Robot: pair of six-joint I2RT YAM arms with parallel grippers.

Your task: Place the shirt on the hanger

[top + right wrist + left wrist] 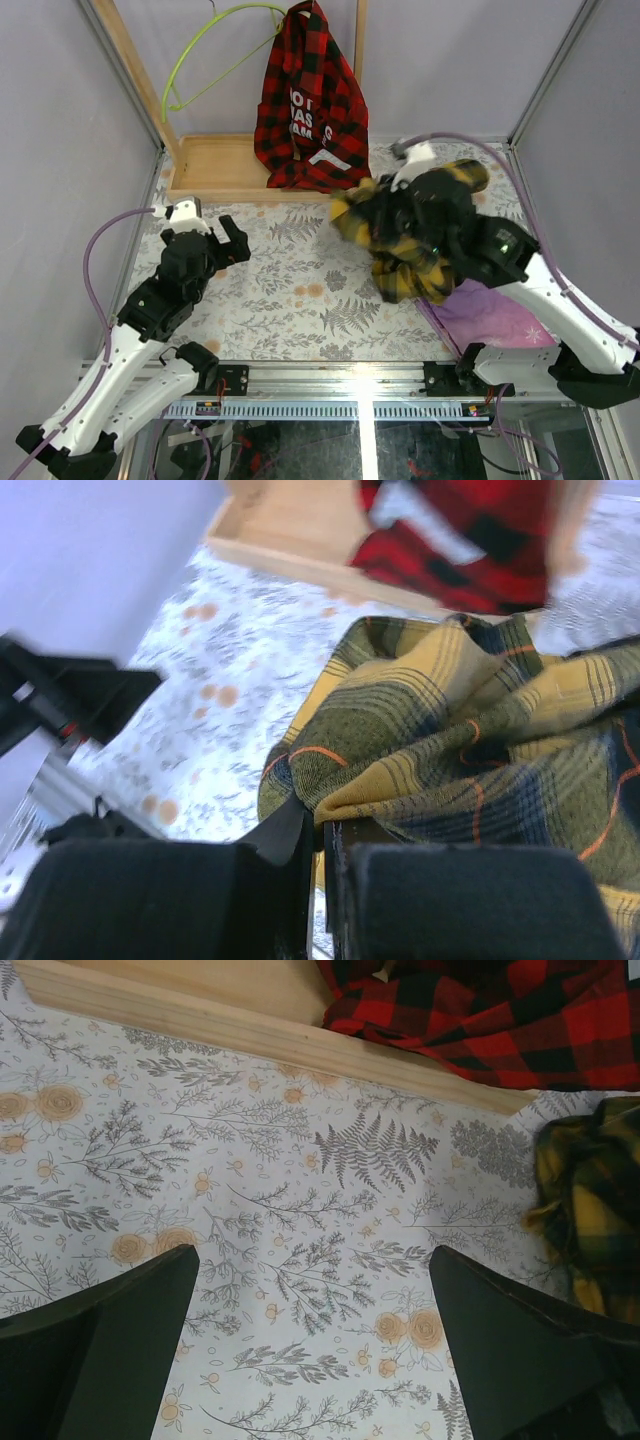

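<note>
Clenched on a fold of cloth, the right gripper (320, 830) holds the yellow and dark green plaid flannel shirt with thin red lines (450, 730), its two black fingers pressed together with the fabric pinched between them in the right wrist view. From above, that shirt (410, 255) is a crumpled bundle draped over the right wrist on the right half of the table, far from flat; its bulk runs roughly from the far right down toward the near middle, and collar, sleeves and hem cannot be told apart. Its lower edge hangs just above the crumpled purple cloth (490, 315) lying near the right arm's base. The left gripper (215, 240) stands released, its jaws spread wide and holding nothing, low over the pale floral-patterned table top (290, 290) on the left side. The thin lime-green wire clothes hanger (205, 50) hangs at the far left against the light wooden rack frame (215, 165), well apart from the yellow shirt, its long axis slanting from lower left to upper right; its hook cannot be made out. Beside it hangs a red-and-black plaid shirt with white lettering (310, 100)
</note>
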